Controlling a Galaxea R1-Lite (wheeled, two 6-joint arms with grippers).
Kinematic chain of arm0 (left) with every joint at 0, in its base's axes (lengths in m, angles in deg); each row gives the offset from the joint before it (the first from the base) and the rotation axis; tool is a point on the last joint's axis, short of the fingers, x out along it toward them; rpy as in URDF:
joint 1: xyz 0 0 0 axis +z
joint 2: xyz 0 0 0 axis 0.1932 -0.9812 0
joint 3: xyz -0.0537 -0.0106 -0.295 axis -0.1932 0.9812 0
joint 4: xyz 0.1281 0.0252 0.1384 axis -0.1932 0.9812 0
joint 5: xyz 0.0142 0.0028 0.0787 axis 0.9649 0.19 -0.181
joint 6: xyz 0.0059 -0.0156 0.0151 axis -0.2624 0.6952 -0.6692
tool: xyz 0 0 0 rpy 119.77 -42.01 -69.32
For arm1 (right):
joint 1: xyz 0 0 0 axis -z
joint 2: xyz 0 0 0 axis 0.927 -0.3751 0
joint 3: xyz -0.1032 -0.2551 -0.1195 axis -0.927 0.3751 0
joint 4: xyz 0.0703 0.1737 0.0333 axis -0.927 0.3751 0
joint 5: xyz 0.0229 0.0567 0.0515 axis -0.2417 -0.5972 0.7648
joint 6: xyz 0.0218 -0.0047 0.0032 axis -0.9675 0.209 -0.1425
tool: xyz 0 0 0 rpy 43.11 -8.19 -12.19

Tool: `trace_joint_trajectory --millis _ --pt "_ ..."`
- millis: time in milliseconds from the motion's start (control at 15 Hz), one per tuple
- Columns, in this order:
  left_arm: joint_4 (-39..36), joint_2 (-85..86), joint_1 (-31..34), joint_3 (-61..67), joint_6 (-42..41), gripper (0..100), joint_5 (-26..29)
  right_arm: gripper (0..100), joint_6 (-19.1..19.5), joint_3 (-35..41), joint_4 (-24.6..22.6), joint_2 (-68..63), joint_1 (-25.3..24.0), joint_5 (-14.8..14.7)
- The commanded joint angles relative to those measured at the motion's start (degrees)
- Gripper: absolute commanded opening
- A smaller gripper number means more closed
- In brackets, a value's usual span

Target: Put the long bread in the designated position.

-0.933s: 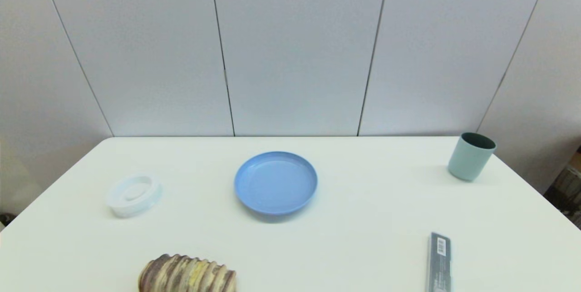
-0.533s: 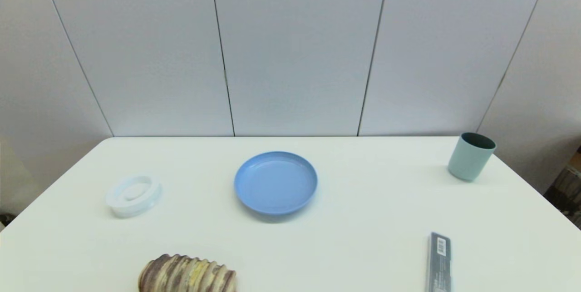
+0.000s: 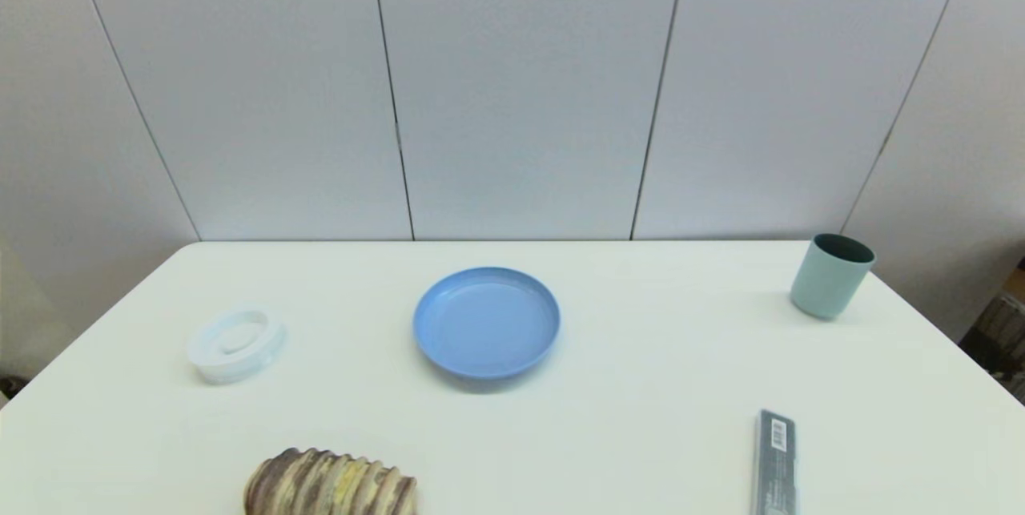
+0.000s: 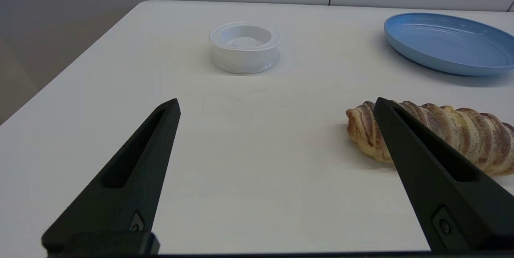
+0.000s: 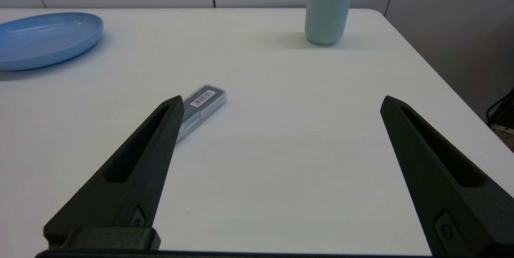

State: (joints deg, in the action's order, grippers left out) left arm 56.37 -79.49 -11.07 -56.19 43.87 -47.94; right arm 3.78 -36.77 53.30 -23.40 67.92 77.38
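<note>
The long bread (image 3: 330,484), a ridged loaf with brown, tan and yellowish stripes, lies at the table's near edge, left of centre; it shows again in the left wrist view (image 4: 433,129). My left gripper (image 4: 277,105) hovers open over bare tabletop beside the loaf's end, one finger in front of the loaf. My right gripper (image 5: 281,103) is open and empty over the right side of the table. Neither arm shows in the head view. The designated position has no marker of its own on the white table (image 3: 641,419).
A blue plate (image 3: 486,323) sits mid-table. A white round dish (image 3: 236,343) stands to its left. A teal cup (image 3: 830,275) is at the back right corner. A flat grey barcoded box (image 3: 774,463) lies near the front right.
</note>
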Motion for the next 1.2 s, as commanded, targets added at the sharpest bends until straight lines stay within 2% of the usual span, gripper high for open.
trace_joint_trajectory --millis 67,667,1000,1200 --pt "-0.01 -0.09 0.01 0.00 0.00 100 -0.06 100 0.01 0.00 0.01 -0.07 -0.04 0.02" --pt "-0.01 -0.35 0.01 -0.53 -0.70 100 0.03 100 0.01 0.00 0.01 -0.07 -0.04 0.02" --pt "0.25 -23.38 -0.51 -22.32 -1.05 100 0.99 100 0.01 0.00 0.01 -0.07 -0.04 0.02" --pt "0.34 -39.02 -3.24 -38.50 -4.75 100 2.75 100 0.01 0.00 0.01 -0.07 -0.04 0.02"
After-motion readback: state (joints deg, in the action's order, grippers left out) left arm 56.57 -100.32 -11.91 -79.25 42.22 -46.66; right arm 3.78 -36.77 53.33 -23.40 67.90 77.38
